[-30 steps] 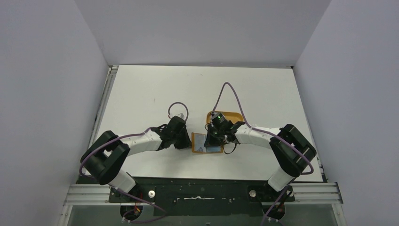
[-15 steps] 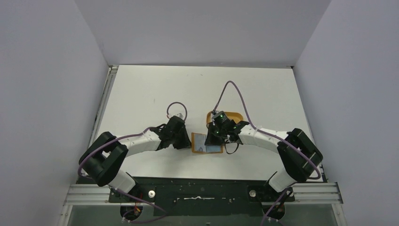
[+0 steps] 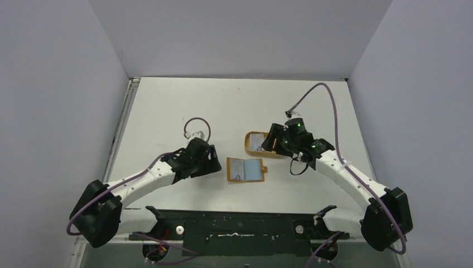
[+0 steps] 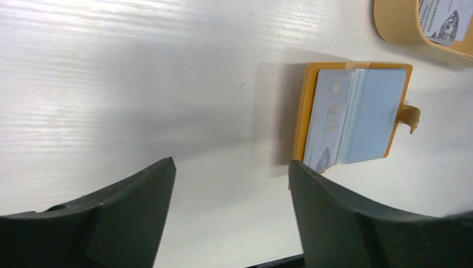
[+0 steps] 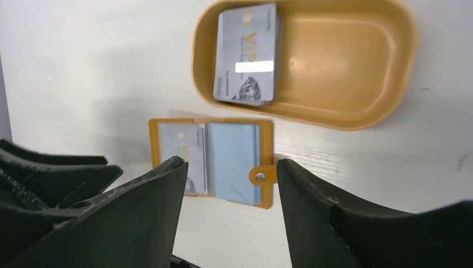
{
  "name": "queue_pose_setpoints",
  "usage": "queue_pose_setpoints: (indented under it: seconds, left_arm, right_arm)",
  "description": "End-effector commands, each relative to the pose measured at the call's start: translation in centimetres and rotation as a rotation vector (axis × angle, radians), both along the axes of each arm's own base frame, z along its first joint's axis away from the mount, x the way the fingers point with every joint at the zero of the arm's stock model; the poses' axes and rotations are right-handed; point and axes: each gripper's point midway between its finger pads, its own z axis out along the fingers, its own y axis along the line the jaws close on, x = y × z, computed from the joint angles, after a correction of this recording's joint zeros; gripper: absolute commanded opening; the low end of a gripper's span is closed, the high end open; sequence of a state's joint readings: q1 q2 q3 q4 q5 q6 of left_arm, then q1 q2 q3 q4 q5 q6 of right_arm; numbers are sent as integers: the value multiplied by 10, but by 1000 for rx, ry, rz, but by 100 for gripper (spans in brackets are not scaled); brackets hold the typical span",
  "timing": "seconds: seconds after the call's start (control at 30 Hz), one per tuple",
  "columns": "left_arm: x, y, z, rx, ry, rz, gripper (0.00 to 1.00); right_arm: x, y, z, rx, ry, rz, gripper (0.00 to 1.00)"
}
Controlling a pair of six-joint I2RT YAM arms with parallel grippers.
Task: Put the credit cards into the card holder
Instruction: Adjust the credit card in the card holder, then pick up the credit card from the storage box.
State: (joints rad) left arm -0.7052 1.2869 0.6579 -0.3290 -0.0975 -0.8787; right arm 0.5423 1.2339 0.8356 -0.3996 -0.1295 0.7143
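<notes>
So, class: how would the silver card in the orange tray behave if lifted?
The silver card looks thin and flat, so probably light and fairly stiff. Its bright glare suggests a smooth, slippery face. Lying low inside the tray, its edges may be awkward to pinch.

My left arm (image 3: pixel 139 180) and right arm (image 3: pixel 348 178) wear white shells between black joints. Behind the left claw (image 4: pixel 230 163) and right claw (image 5: pixel 231 163) run purple cables (image 3: pixel 322 84). I see green lights (image 3: pixel 297 126) just behind the right claw; the fingers (image 4: pixel 128 218) are dark wedges.

Left wrist view: tray (image 4: pixel 397 25) cut off at corner; cards (image 5: pixel 245 53) in it perhaps stacked, count unclear.
</notes>
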Motion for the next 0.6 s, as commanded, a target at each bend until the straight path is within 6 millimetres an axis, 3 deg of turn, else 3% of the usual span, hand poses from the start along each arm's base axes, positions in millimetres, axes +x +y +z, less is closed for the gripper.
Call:
queue_pose_setpoints:
  seconds: [0.0,0.07,0.13,0.33,0.57]
  left_arm:
    - [8,35,32,105,-113,86,81]
    - [9,48,35,90,-130,155,93]
    - [12,51,35,16,-155,192,97]
    - [8,39,36,-242,-202,191,97]
    - [-6,35,32,-228,-166,94,97]
  right_arm:
    - [17,-25,16,-5,-71,-54,62]
    - [19,-25,13,-2,-65,-41,62]
    - [23,-22,11,0,-64,-17,61]
    - [44,-8,0,8,-46,-17,62]
    - [73,-2,-22,-34,-2,-20,65]
